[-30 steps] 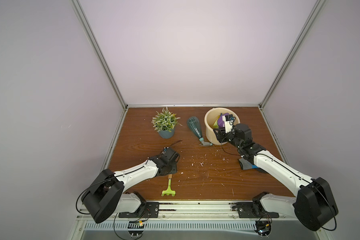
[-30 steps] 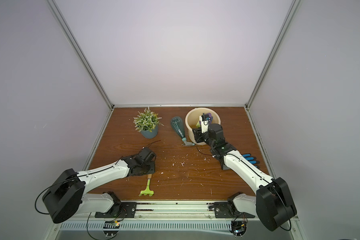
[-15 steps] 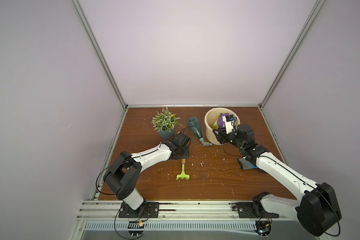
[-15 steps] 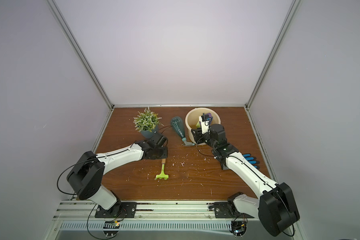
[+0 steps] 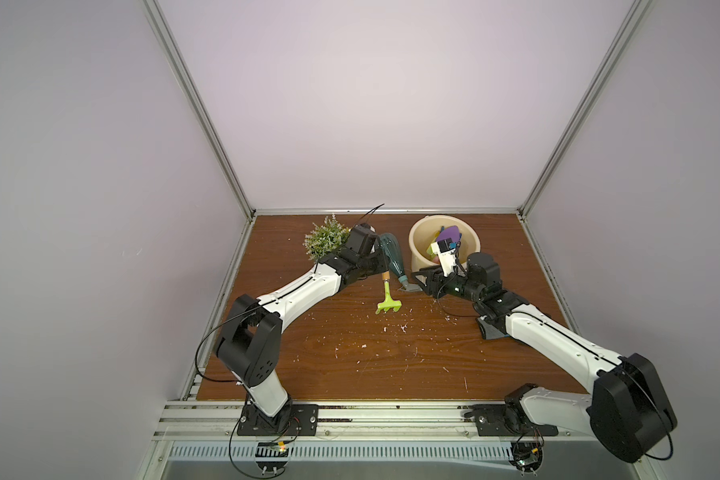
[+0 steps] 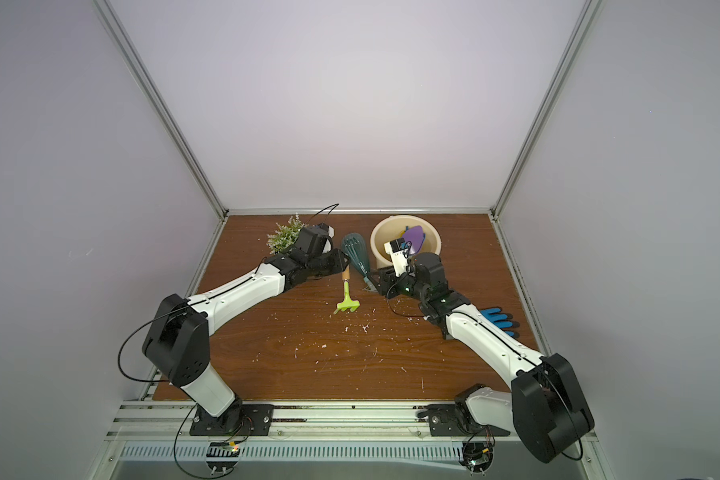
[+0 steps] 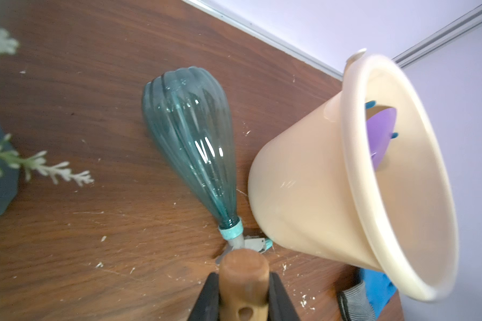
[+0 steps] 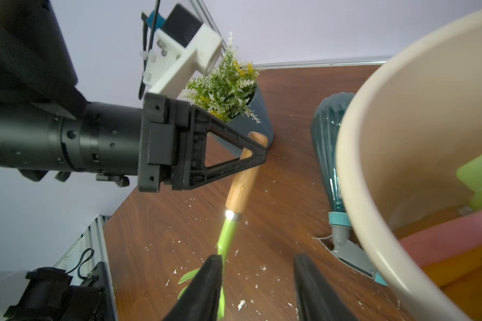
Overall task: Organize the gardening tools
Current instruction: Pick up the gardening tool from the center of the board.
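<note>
My left gripper is shut on the wooden handle of the lime-green rake, and the rake's head points toward the table's front. The wrist views show the gripper pinching the handle's end. A teal spray bottle lies on the table beside the beige bucket. My right gripper stands open by the bottle's nozzle, holding nothing. In its own view the right gripper has one finger in front of the rake's head. A purple trowel and a lime-green trowel stand in the bucket.
A potted plant stands at the back, just behind my left wrist. A blue-fingered glove lies under my right forearm. White crumbs are scattered over the wooden table. Walls close in the back and both sides.
My left arm has carried the rake from the table's front to the back, next to the spray bottle. My right gripper has come down toward the bottle's nozzle and opened a little wider.
</note>
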Controlling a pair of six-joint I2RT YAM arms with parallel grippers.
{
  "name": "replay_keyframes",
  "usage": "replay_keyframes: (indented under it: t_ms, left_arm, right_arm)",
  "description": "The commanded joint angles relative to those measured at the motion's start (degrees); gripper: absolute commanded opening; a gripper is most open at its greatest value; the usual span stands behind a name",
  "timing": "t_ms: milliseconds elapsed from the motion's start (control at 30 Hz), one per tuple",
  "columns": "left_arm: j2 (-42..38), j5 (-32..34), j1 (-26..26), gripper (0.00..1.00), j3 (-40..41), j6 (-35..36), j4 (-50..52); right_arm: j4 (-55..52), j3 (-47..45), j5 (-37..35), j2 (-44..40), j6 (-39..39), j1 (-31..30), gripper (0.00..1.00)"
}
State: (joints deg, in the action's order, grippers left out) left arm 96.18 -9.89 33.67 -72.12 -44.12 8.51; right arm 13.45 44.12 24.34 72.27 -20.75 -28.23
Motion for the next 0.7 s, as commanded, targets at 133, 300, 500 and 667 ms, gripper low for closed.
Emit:
replay_keyframes:
  t_ms: [133,300,500,667]
  left_arm:
    - [-2.13,-9.01,-0.02,0.03,0.84,-1.16,-9.93]
    - [-4.61,-13.82,-0.02,0.03,3.81,-0.32,-14.62]
    - [-6.67,-17.90,0.17,0.03,6.22,0.41,-17.80]
    - [-7.58,-18.76,0.34,0.06,6.91,1.02,-18.55]
  right_arm:
    - [5.97,2.02,5.49,5.15,-2.37,-2.88,0.48]
    - [8.10,3.52,6.69,7.04,-3.76,-2.95,0.48]
    - [10.75,4.36,9.00,8.28,-6.15,-2.97,0.45]
    - [12.51,4.34,9.93,9.01,-7.69,-2.96,0.31]
